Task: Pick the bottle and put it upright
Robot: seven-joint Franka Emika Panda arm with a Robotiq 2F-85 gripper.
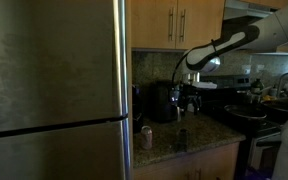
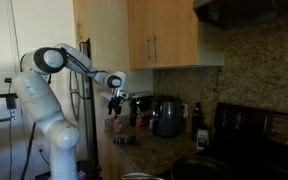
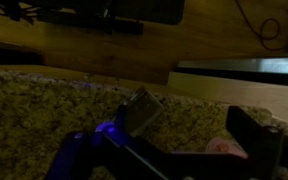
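Observation:
My gripper is open and empty, with granite counter showing between its two dark fingers. It hangs above the counter in both exterior views. A small pale pink can is on the counter near the fridge. In the wrist view a pinkish round part shows just inside the right finger, low in the frame. The can stands upright. A small grey box-like object is on the counter by the left finger.
A steel fridge fills one side. A dark coffee maker and a kettle stand at the back of the granite counter. A dark bottle stands by the stove. Wooden cabinets hang overhead.

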